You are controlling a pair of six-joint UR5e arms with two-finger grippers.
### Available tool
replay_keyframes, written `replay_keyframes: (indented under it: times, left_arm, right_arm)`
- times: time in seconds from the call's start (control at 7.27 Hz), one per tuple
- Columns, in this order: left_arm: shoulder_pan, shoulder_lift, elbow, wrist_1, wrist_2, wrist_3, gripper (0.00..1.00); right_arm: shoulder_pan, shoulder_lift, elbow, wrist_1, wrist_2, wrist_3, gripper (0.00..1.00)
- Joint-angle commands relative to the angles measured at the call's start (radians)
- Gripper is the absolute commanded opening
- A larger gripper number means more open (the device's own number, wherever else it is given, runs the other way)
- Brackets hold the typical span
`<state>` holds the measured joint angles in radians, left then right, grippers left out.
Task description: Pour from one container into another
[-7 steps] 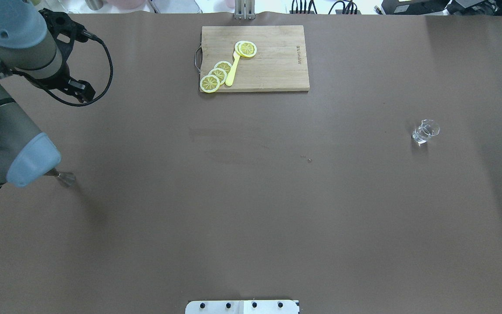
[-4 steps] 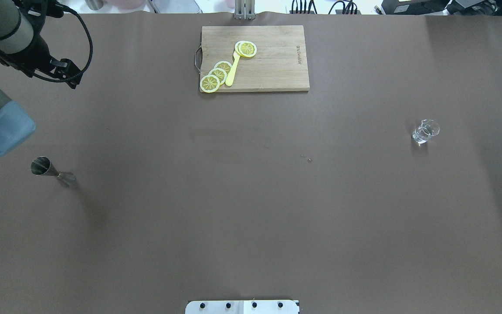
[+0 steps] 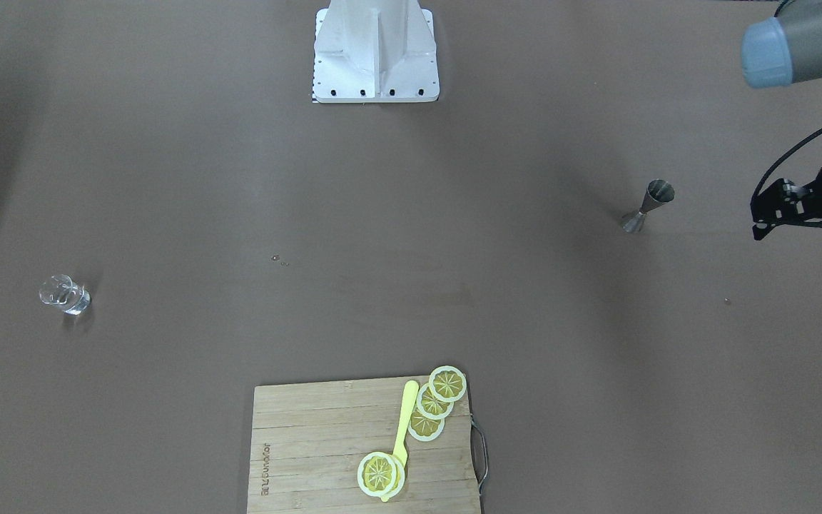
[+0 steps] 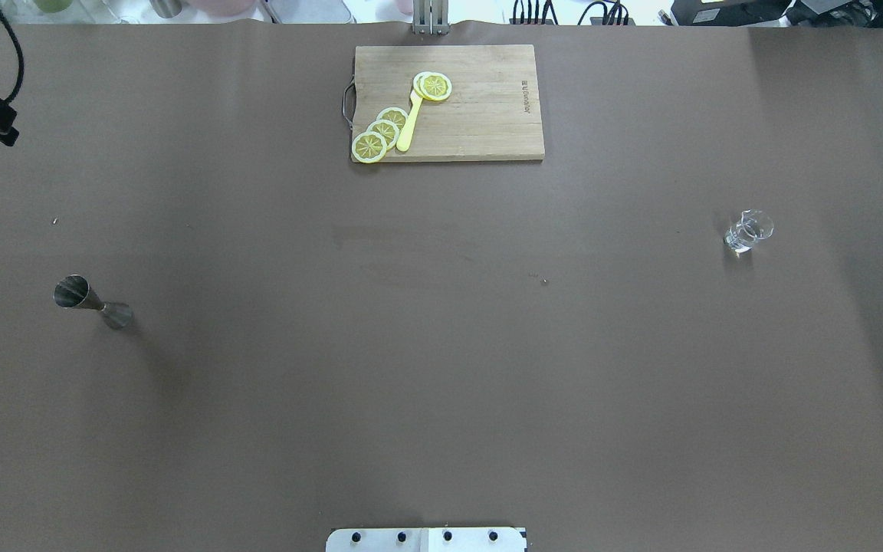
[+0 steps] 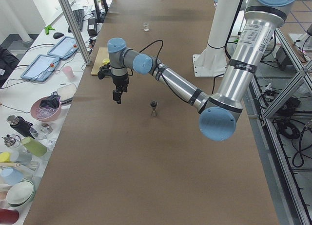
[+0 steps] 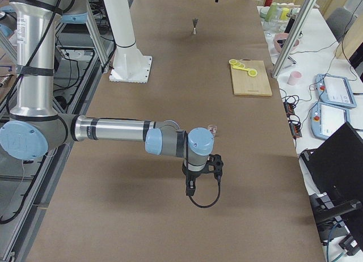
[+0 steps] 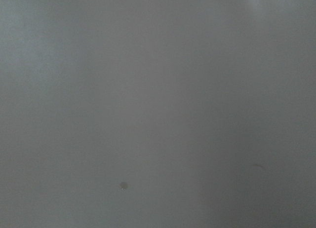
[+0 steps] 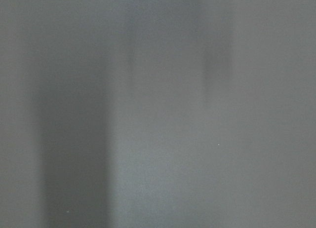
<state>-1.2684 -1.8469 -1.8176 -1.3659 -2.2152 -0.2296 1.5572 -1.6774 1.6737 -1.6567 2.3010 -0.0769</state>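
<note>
1. Steel jigger [image 4: 93, 303] stands upright at the table's [image 4: 441, 383] left; clear glass [image 4: 748, 230] far right.
2. Jigger looks light, stiff, slick; I'd pinch its narrow waist.
3. My left fingers [image 5: 117, 95], right fingers [image 6: 189, 189]: spread or not, I cannot tell.

Silver-grey tubular arms [image 5: 243, 54], pale blue joint caps [image 5: 217, 123], looping black cables [image 6: 204, 204], white pedestal [image 3: 375, 50].

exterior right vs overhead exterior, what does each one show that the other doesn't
Only exterior right: the right arm, its end effector hanging near the glass, and tablets on a side bench. Only overhead exterior: the board's metal handle and small specks mid-table. Both: cutting board, lemon slices, jigger and the glass.
</note>
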Motion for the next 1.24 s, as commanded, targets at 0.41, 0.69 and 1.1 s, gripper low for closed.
replay_keyframes:
  times: [0.41, 0.69, 1.1]
  left_arm:
    - [-0.198, 0.369, 0.032, -0.147, -0.123, 0.125, 0.99]
    - [-0.221, 0.441, 0.041, -0.185, -0.123, 0.128, 0.99]
    - [-0.241, 0.459, 0.035, -0.185, -0.121, 0.13, 0.99]
  right_arm:
    - [0.0, -0.001, 0.001, 0.0, 0.006, 0.0, 1.0]
    - [0.0, -0.004, 0.0, -0.002, 0.012, 0.0, 1.0]
    - [0.001, -0.004, 0.014, -0.002, 0.049, 0.0, 1.0]
